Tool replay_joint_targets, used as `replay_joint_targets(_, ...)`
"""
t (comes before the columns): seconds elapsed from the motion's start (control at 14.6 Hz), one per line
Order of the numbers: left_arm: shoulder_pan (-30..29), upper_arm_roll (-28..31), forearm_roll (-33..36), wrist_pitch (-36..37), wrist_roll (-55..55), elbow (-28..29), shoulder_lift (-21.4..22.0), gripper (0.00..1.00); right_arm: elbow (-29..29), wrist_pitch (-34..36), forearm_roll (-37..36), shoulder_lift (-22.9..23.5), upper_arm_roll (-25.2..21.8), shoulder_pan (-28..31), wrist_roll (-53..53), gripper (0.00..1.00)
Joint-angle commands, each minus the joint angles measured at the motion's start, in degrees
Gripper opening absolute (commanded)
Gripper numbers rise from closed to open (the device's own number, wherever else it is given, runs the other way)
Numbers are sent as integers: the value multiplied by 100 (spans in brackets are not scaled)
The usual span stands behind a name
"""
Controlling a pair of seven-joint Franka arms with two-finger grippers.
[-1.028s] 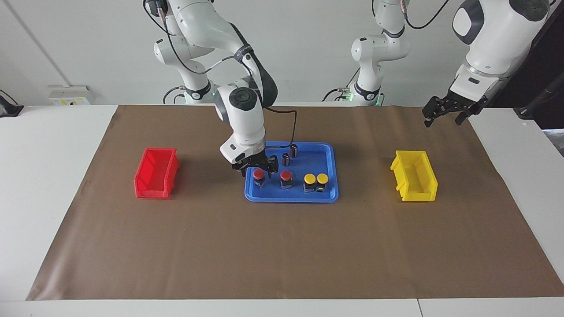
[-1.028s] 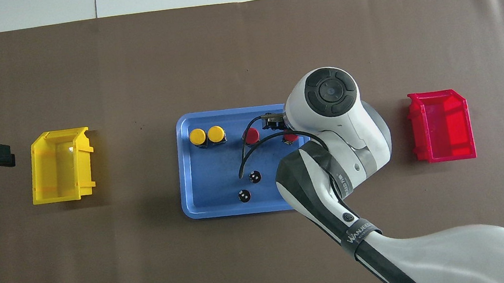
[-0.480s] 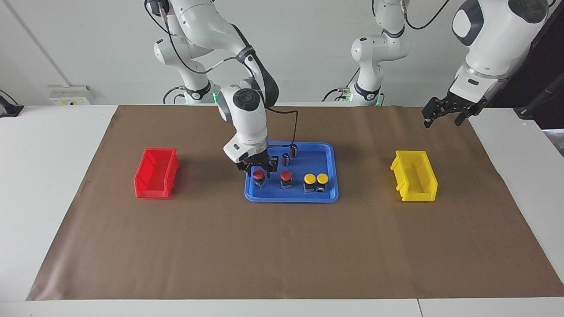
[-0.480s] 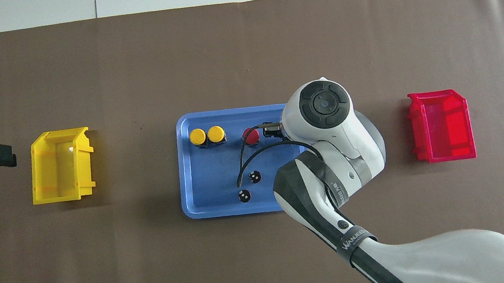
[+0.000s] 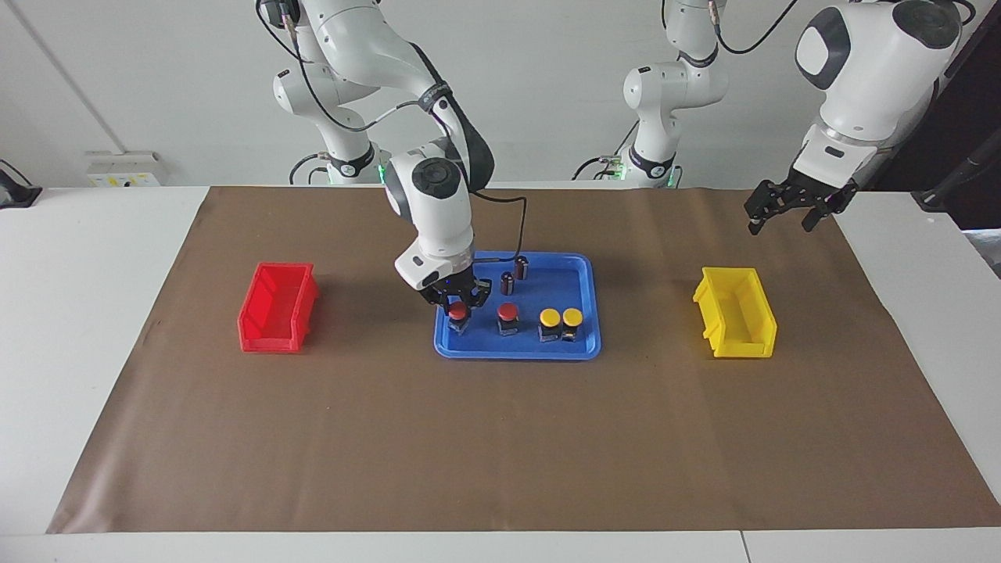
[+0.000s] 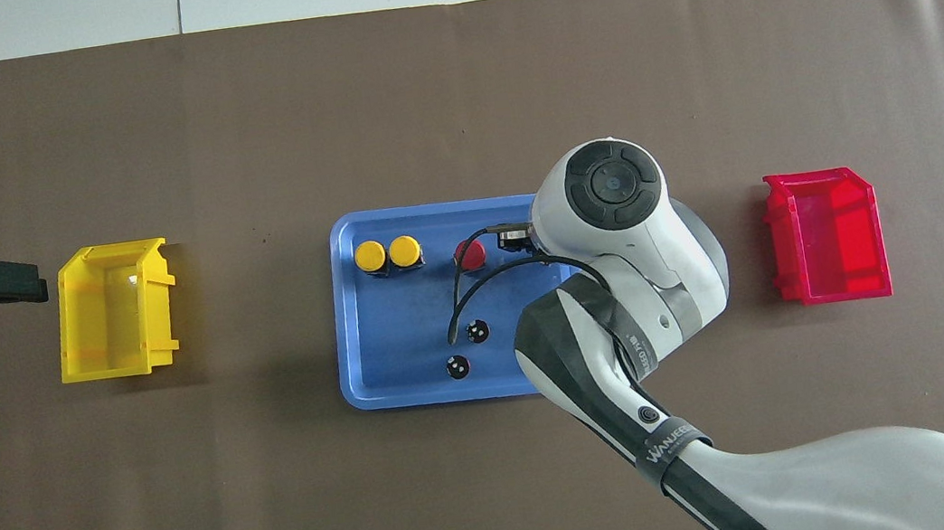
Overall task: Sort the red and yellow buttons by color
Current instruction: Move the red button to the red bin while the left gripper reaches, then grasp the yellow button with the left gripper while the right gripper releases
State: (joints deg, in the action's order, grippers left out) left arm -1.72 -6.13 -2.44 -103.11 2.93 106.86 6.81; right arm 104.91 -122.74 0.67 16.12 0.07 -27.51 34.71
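One second earlier the right gripper [image 5: 459,303] had stood wider; now it had clamped the red-capped push-button [image 5: 458,315] in the blue plastic tray [image 5: 583,344], ready for lifting. The left gripper [image 5: 784,213] waited open above the brown mat [image 5: 500,438].

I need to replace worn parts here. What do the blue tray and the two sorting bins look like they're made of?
Blue tray: likely moulded plastic, smooth and slightly glossy, with a rolled rim and rounded corners. Red bin and yellow bin: apparently rigid moulded plastic, uniform bright colour, thin walls with ribs; the yellow one shows a sheen inside from overhead.
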Motion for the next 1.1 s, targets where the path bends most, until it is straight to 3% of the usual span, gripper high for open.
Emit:
replay_joint_targets(0.0,696,6,-204,-743,793,493,-64,96,-1067,1327,38,-160,45,507,-497,19)
replay_joint_targets(0.14,1119,6,-204,-1087,1470,538,-241,86,-991,2005,73,-738,37,1122,-1672,19)
replay_joint_targets(0.34,1831,15,-196,-1482,2218,538,-705,81,60,2290,73,-1635,37,2176,-3264,19)
replay_joint_targets(0.62,2447,24,-30,-1939,2948,520,-1189,70,1213,1519,73,-2147,28,3197,-4726,19)
replay_joint_targets(0.82,2712,15,340,-2213,3441,389,-1655,68,1925,973,73,-2428,19,3392,-4816,19)
replay_joint_targets(1.03,2852,24,358,-2450,3635,336,-1893,66,2278,551,73,-2455,19,3401,-4833,19)
